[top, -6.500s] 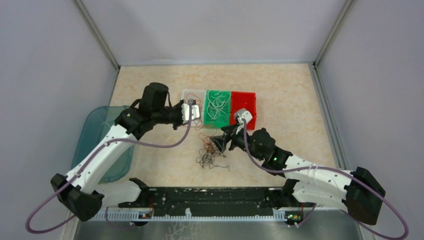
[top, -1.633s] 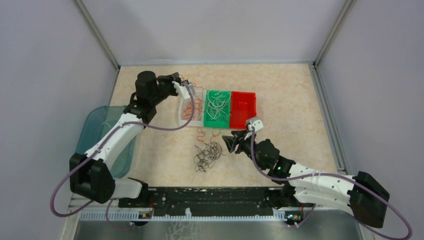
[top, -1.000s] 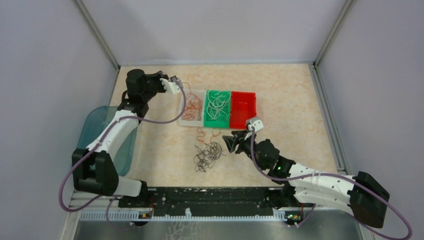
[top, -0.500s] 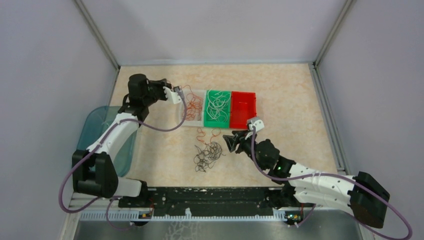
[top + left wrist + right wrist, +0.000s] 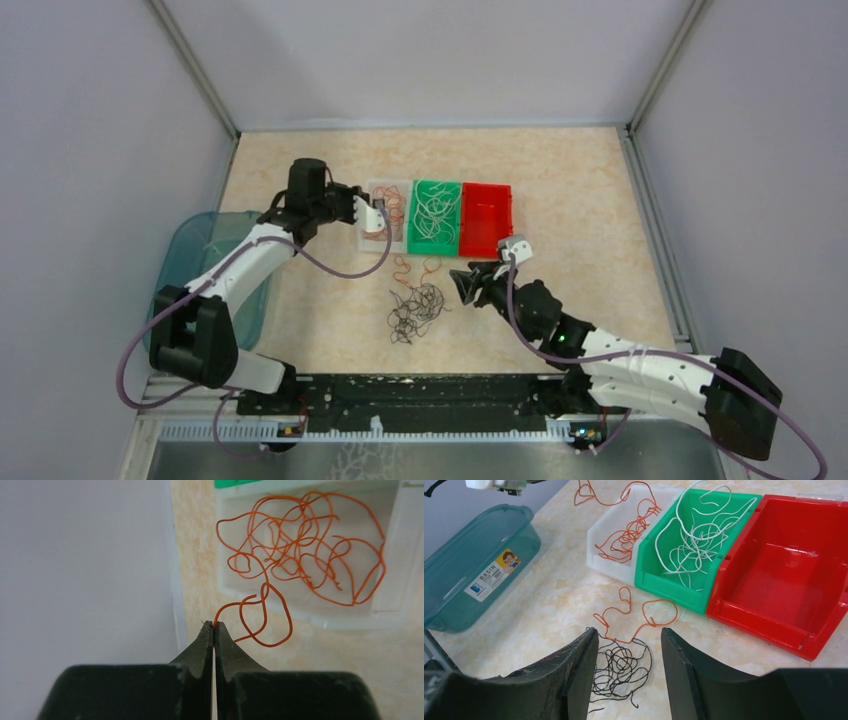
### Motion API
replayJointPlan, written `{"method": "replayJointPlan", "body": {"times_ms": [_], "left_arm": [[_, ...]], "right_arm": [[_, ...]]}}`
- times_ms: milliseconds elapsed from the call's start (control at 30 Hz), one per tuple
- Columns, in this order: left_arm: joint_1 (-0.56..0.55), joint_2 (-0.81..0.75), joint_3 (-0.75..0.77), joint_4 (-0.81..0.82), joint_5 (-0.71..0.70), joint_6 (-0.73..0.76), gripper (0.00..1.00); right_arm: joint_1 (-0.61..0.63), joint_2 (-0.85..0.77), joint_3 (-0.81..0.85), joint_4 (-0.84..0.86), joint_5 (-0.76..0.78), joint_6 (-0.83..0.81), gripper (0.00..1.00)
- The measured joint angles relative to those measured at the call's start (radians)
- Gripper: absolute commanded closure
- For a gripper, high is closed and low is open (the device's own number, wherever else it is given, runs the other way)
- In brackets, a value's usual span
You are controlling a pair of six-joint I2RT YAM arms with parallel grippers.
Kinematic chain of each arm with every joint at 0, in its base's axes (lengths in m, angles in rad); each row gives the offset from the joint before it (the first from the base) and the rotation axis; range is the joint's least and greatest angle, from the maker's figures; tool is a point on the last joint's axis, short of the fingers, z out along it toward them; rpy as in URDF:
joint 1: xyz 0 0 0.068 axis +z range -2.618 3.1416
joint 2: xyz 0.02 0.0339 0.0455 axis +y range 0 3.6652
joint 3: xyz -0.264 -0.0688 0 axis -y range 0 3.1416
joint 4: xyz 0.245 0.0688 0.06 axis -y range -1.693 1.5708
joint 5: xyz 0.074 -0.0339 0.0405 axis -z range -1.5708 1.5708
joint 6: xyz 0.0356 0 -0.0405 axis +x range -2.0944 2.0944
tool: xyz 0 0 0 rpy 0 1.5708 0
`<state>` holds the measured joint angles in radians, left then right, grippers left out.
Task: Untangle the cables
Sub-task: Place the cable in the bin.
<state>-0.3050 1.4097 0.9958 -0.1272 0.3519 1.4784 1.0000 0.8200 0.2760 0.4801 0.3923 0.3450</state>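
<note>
Left hand pinches shut on one thin curly orange wire, dangling it at the rim of the white plastic bin, apparently sorting by colour. Right hand, fingers apart, hovers over the black wire tangle on the tabletop, poised to pick.

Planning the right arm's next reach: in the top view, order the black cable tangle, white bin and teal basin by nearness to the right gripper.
1. black cable tangle, just left of the right gripper.
2. white bin, farther back and left.
3. teal basin, far left at the table edge.
</note>
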Motion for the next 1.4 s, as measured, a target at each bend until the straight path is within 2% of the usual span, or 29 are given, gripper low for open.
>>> {"method": "replayJointPlan", "body": {"times_ms": [267, 567, 667, 700, 767, 833, 967, 1000, 1167, 1300, 1400], "left_arm": [[-0.095, 0.137, 0.066, -0.095, -0.043, -0.049, 1.0], [-0.113, 0.264, 0.139, -0.1, -0.072, -0.142, 1.0], [-0.117, 0.304, 0.139, -0.09, -0.073, -0.167, 0.89], [-0.119, 0.316, 0.139, -0.086, -0.073, -0.174, 0.82], [-0.121, 0.344, 0.142, -0.078, -0.076, -0.195, 0.62], [-0.121, 0.36, 0.152, -0.082, -0.08, -0.21, 0.46], [-0.121, 0.369, 0.205, -0.125, -0.092, -0.23, 0.05], [-0.12, 0.369, 0.227, -0.142, -0.095, -0.23, 0.01], [-0.104, 0.314, 0.331, -0.254, -0.064, -0.242, 0.0], [-0.092, 0.255, 0.441, -0.36, -0.026, -0.299, 0.0], [-0.09, 0.21, 0.489, -0.394, -0.016, -0.385, 0.01]], "right_arm": [[-0.004, -0.028, -0.01, -0.031, 0.005, 0.008, 0.5], [-0.02, -0.06, -0.029, -0.058, 0.007, 0.023, 0.5], [-0.027, -0.06, -0.029, -0.063, 0.006, 0.025, 0.51], [-0.029, -0.06, -0.029, -0.063, 0.006, 0.026, 0.51], [-0.035, -0.059, -0.029, -0.065, 0.006, 0.026, 0.5], [-0.042, -0.057, -0.029, -0.07, 0.003, 0.032, 0.5], [-0.081, -0.037, -0.029, -0.092, -0.019, 0.054, 0.46], [-0.093, -0.027, -0.029, -0.097, -0.026, 0.061, 0.45], [-0.118, 0.058, -0.012, -0.108, -0.063, 0.076, 0.43], [-0.119, 0.214, 0.058, -0.1, -0.1, 0.077, 0.43], [-0.119, 0.344, 0.129, -0.08, -0.131, 0.077, 0.47]]}}
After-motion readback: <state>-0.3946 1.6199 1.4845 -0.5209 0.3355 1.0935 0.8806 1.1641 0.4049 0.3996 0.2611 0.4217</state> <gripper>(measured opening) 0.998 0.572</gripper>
